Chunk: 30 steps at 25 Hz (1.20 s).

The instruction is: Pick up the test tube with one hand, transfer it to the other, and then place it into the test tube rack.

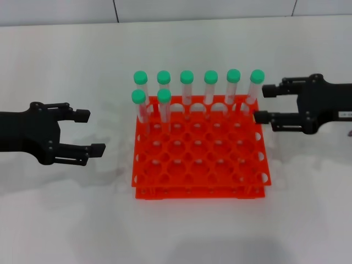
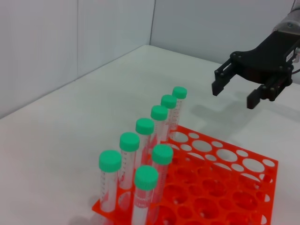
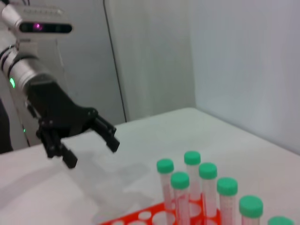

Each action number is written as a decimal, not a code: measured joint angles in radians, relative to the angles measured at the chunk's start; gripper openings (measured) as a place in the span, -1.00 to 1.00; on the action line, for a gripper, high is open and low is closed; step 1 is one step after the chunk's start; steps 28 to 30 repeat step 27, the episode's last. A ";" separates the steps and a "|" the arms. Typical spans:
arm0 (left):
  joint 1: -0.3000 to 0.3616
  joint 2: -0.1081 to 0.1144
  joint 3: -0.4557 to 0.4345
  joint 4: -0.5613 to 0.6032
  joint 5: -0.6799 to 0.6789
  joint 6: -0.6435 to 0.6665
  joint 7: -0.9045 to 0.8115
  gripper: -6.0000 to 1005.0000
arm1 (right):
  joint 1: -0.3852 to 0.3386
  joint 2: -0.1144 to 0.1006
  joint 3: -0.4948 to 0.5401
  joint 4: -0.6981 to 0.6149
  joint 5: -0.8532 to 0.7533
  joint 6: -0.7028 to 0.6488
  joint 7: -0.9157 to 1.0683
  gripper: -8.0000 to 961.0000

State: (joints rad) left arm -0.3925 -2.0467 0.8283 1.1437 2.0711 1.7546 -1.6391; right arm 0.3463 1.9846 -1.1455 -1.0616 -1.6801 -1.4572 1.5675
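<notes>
Jaws spread wide on both grippers, nothing held, nothing touched. Left gripper (image 1: pixel 92 132) hangs over the tabletop (image 1: pixel 55 220) left of the test tube rack (image 1: pixel 199 165), fingertips aimed toward the rack, clear gap between. Right gripper (image 1: pixel 263 104) sits at the rack's far right corner, fingertips just beside the last capped tube, not visibly in contact. The right gripper also shows far off in the left wrist view (image 2: pixel 234 93), empty and released; the left gripper shows in the right wrist view (image 3: pixel 91 150), also empty.

Labels: a small white patch on the right gripper's body near the frame edge, print too small to read. Fine graduation marks on the tubes in the left wrist view, not legible.

Test tubes (image 1: pixel 187 91): eight with green caps, all standing upright in the rack, long axis vertical, caps up. Six fill the far row, two more stand in the next row at the left end (image 1: pixel 138 104). Which one is the task's tube cannot be told apart. None lies loose on the tabletop.

Rack is orange-red, stacked tiers with round holes, remaining holes unfilled, sitting flat on the white tabletop midway between the two grippers. Pale wall panels behind.
</notes>
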 joint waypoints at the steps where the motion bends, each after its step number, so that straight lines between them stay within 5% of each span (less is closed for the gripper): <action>1: 0.001 -0.001 0.000 0.000 0.000 0.001 0.000 0.73 | -0.006 -0.003 0.003 -0.014 -0.013 -0.012 -0.001 0.30; 30: 0.008 -0.006 0.000 -0.001 -0.002 0.025 0.003 0.73 | -0.007 0.014 0.001 -0.077 -0.093 -0.065 -0.002 0.30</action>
